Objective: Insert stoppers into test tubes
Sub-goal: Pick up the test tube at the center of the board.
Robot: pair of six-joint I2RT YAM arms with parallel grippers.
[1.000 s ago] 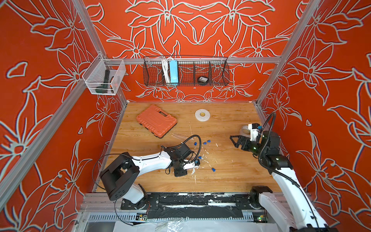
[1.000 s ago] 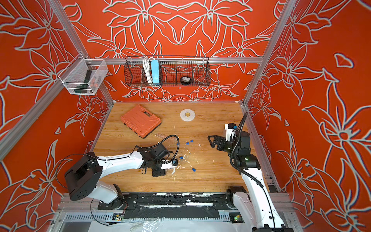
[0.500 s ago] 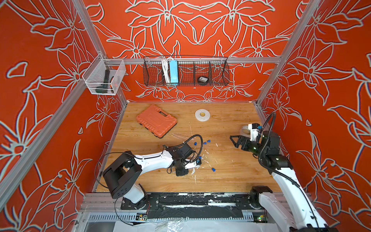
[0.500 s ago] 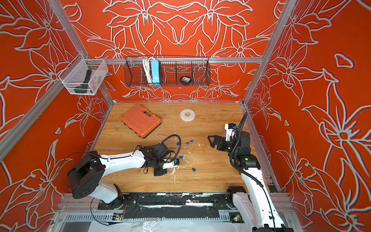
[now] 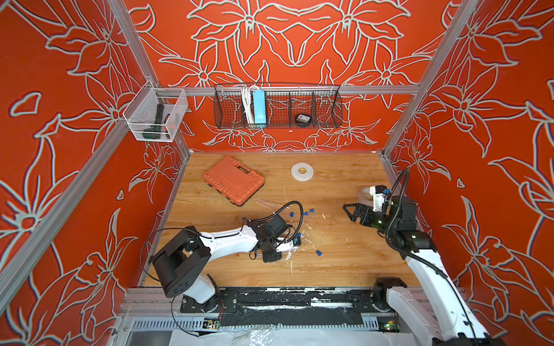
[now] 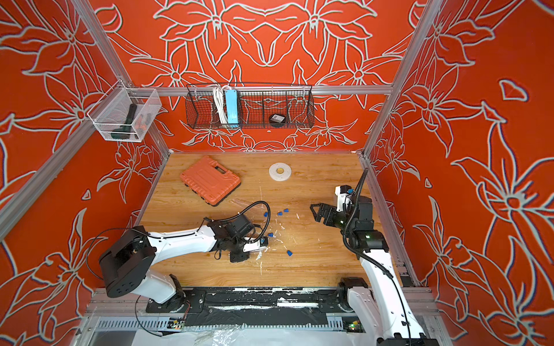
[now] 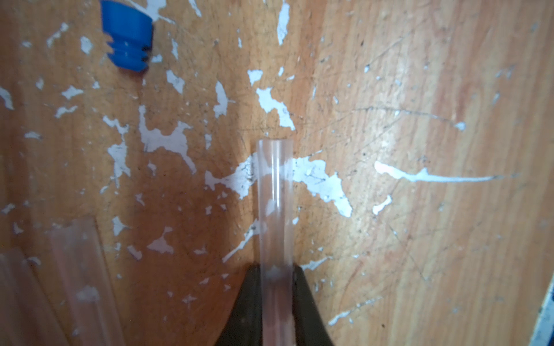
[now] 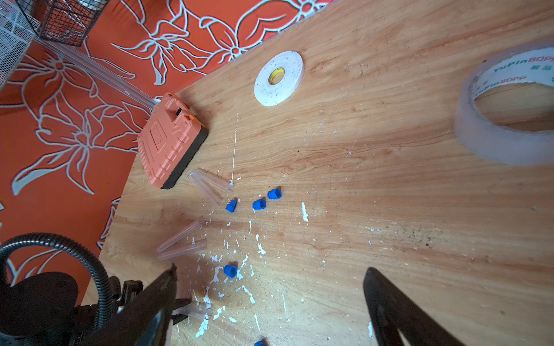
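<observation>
Centrally, the left gripper (image 7: 275, 280) is pinching a test tube (image 7: 275, 194) between its two black fingers, which are pressing on opposite sides of the glass. The tube's open mouth is projecting past the fingertips, low over the paint-flecked wooden table (image 7: 419, 209); whether it is touching the wood cannot be told. One stopper (image 7: 127, 36) is lying on its side near that mouth but apart from it, and two more test tubes (image 7: 78, 269) are lying flat just beside the gripper. Farther out, a second pair of tubes (image 8: 209, 185) is forming a narrow V beside the near edge of the orange case (image 5: 233, 179), with three stoppers (image 8: 259, 204) clustering just past their ends. A fifth stopper (image 5: 318, 253) is lying alone toward the front edge. On the opposite side, the right gripper (image 8: 271, 268) is hanging above the table with its jaws spread wide, well apart from the tubes and pointing toward them. Between the two arms, bare wood is stretching from the stoppers to the front rail in both top views. At the margins, the case is lying near the left wall, a white tape roll (image 5: 302, 171) is lying near the back edge, and a clear tape roll (image 8: 506, 104) is sitting close to the right wall.
</observation>
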